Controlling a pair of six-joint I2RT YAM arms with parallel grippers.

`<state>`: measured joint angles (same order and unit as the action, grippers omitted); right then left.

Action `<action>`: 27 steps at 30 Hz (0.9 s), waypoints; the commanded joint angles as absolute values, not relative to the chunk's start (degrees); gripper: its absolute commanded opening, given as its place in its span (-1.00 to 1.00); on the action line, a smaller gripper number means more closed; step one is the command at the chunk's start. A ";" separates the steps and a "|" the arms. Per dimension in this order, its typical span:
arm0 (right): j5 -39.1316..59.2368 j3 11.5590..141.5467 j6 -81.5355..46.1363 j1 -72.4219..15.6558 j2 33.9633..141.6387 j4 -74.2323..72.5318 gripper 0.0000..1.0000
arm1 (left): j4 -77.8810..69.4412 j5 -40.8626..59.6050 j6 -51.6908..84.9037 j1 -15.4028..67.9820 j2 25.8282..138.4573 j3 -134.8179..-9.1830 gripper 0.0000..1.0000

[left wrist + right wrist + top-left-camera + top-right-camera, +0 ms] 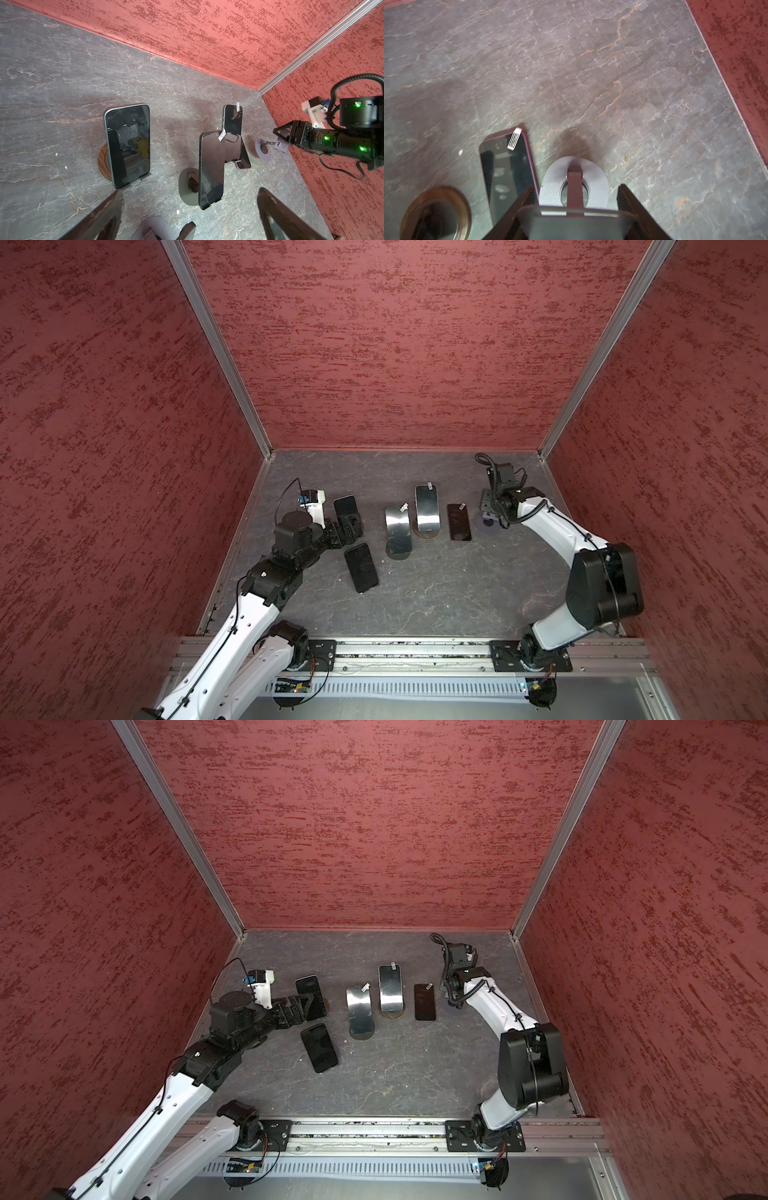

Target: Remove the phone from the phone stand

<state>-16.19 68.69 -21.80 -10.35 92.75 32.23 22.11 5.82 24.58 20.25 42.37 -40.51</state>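
Left pincer (pixel 351 526), jaws spread wide and empty, hangs just beside the phone (pixel 344 506) leaning on its wood-based phone stand (pixel 102 160) near the bench's (pixel 415 605) left edge. Right pincer (pixel 279 138) is clamped on the plate of an empty stand (pixel 596 180) by the far right corner. The striped white sticker (pixel 514 138) on the flat phone (pixel 506 172) beside it cannot be read. Left arm (pixel 257 614) stretches low; right arm (pixel 552 531) bends at a raised elbow.

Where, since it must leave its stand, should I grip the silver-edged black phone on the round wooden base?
Probably the long edges of the silver-edged black phone, upper half, from above: it leans back, bottom edge in the lip of the round wooden-base stand, top and sides free.
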 commanded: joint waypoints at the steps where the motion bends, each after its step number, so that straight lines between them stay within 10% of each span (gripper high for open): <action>1: -14.79 73.91 -19.51 -8.58 95.54 28.65 0.08 | 23.09 4.81 23.29 19.86 42.21 -41.85 0.99; 27: -11.07 96.24 -14.33 -3.40 119.40 26.98 0.17 | 23.19 1.81 23.09 19.42 46.60 -43.54 0.99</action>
<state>-12.49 93.60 -15.33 -3.81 118.13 28.47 23.35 2.55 23.70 19.81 46.33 -42.00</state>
